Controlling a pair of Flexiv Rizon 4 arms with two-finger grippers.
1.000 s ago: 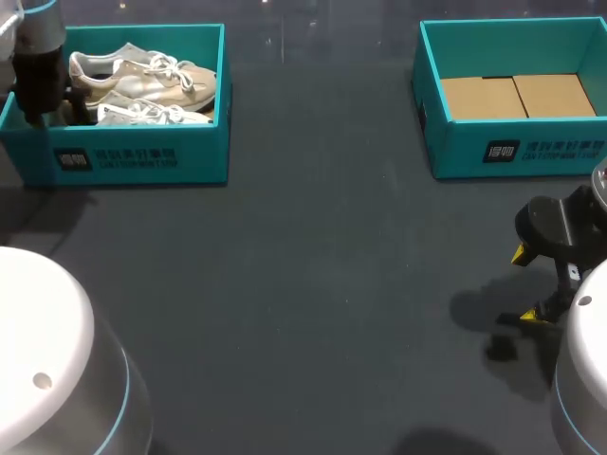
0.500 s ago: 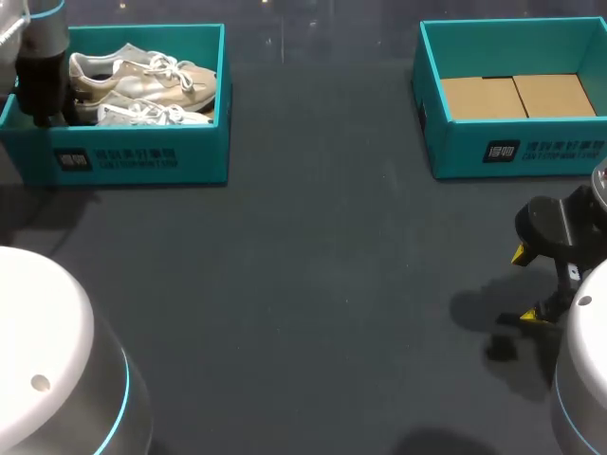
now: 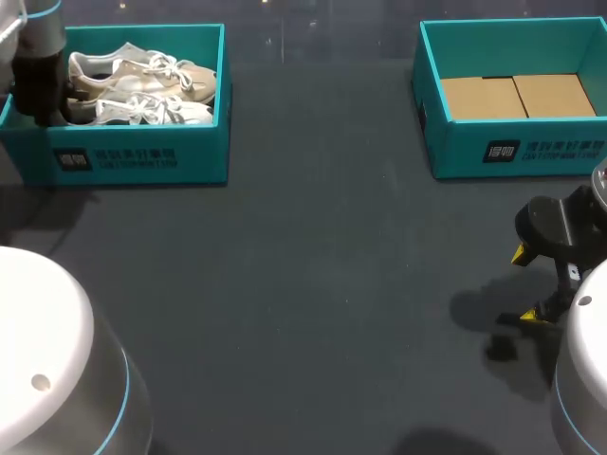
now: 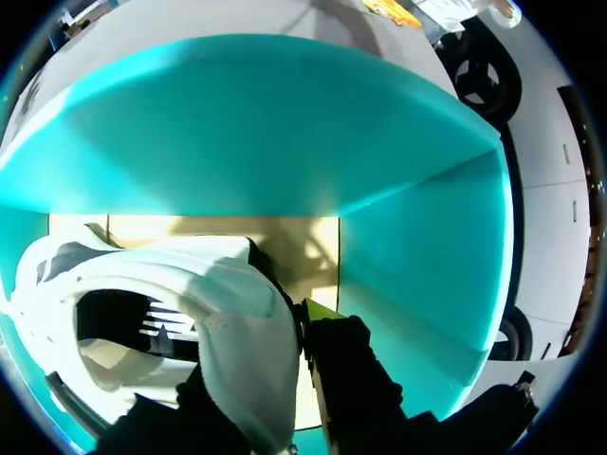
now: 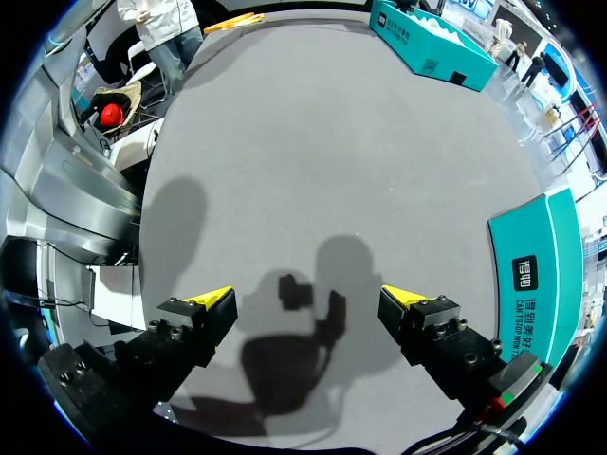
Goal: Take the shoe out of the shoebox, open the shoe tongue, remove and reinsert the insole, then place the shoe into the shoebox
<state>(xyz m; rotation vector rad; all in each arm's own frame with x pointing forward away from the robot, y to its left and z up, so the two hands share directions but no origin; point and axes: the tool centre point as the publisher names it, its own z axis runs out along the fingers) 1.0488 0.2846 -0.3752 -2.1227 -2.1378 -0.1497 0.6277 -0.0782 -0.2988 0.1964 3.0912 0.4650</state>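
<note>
Upper left: left gripper (image 4: 272, 353) pinches the heel collar, likely the firmest hold on the light, soft-sided sneaker (image 3: 142, 111) inside the teal shoebox (image 3: 133, 159); lower right, right gripper (image 5: 306, 301) spread wide

Left pincer (image 4: 285, 332) grips shoe (image 4: 223, 289); right pincer (image 5: 305, 300) (hovering low) gapes.

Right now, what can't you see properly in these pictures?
Head view: left end effector hidden behind the left arm and the shoebox wall.
Left wrist view: shoe toe cut off by the black rim; the heel hides whether it is gripped.
Head view: right end effector partly behind the right arm.
</note>
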